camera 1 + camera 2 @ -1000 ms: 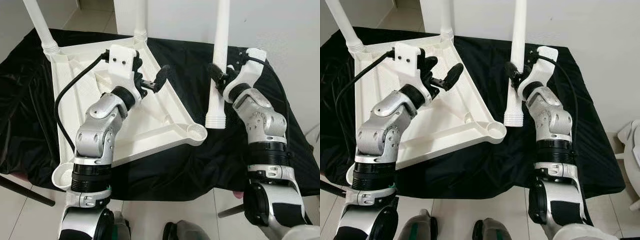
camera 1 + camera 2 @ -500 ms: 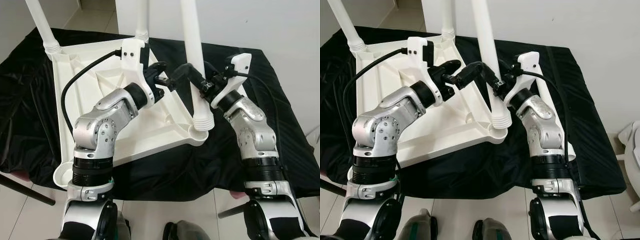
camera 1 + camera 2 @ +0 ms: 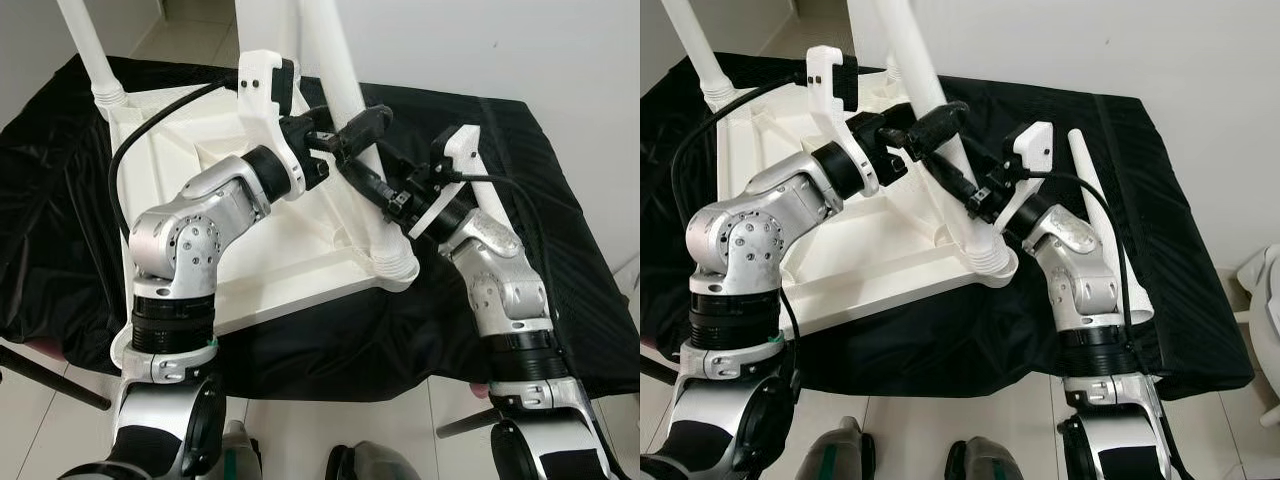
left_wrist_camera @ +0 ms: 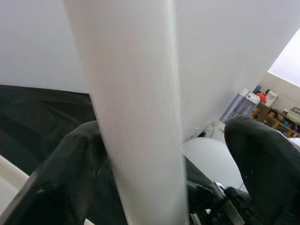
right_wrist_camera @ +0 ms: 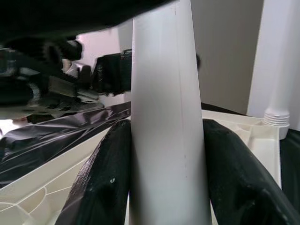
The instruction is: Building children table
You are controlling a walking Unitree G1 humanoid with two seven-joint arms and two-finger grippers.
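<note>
The white table top [image 3: 190, 190] lies upside down on the black cloth, with one leg [image 3: 85, 45] standing at its back left corner and another behind my left arm. My right gripper [image 3: 385, 192] is shut on a third white leg [image 3: 335, 60], both fingers [image 5: 105, 183] pressed against it. That leg's ribbed end [image 3: 395, 262] rests at the near right corner socket, and the leg leans back and to the left. Higher up, my left gripper [image 3: 340, 132] is open and straddles the same leg [image 4: 136, 117]; one finger [image 4: 61, 178] touches it, the other stands apart.
A fourth white leg [image 3: 1105, 230] lies on the black cloth [image 3: 560, 200] to the right of my right arm. A white wall stands close behind the covered table. Tiled floor shows below, and a white object [image 3: 1265, 280] sits at the far right.
My right gripper has carried the leg from the cloth on the right onto the top's near right corner, tilting it. My left gripper has risen a little and now straddles it.
</note>
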